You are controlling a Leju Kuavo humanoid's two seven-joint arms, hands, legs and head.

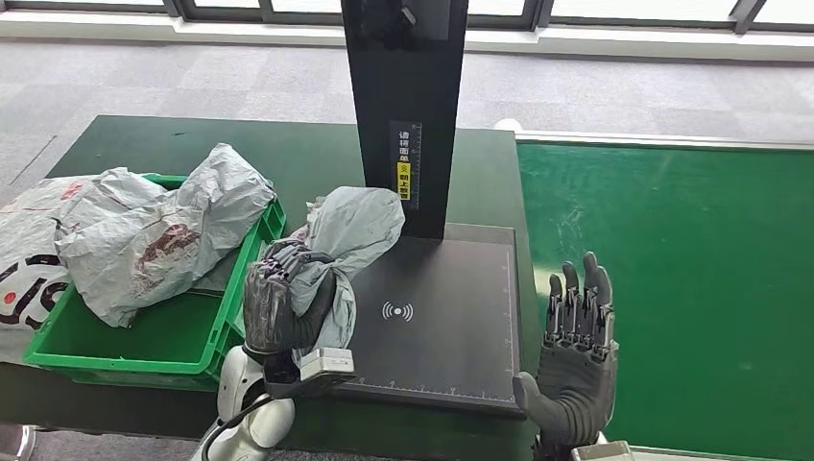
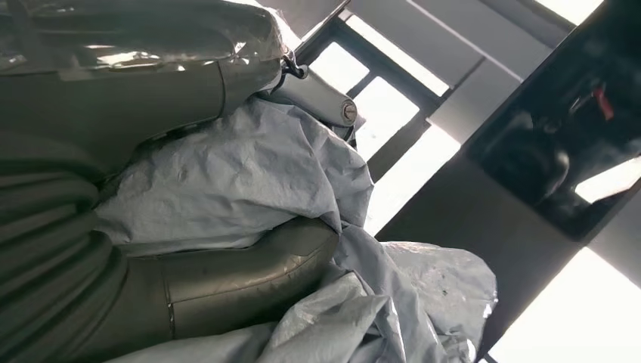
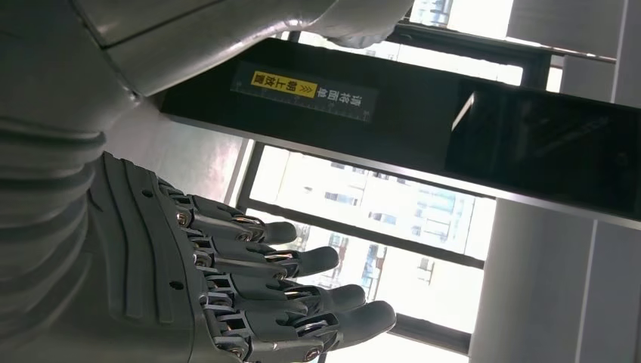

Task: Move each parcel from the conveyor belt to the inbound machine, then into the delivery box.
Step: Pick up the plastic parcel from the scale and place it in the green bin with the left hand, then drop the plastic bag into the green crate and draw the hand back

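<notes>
Mid-task imo: left hand (image 1: 278, 307) is clamped on a grey parcel (image 1: 357, 229) at the scanner pad's (image 1: 451, 327) left edge, box side. Green box (image 1: 144, 351) already holds 2 bags (image 1: 154, 235). Right hand (image 1: 576, 331) spread, holding nothing; belt (image 1: 672, 288) looks bare.

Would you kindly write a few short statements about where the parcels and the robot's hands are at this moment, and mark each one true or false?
1. The left hand grips a grey parcel at the left edge of the inbound machine's black plate. True.
2. The right hand holds a parcel. False: it holds nothing, its fingers straight and apart.
3. Grey parcels lie in the green delivery box. True.
4. A parcel lies on the green conveyor belt. False: the stretch in view shows none.
5. The delivery box stands right of the machine. False: it stands to its left.
</notes>
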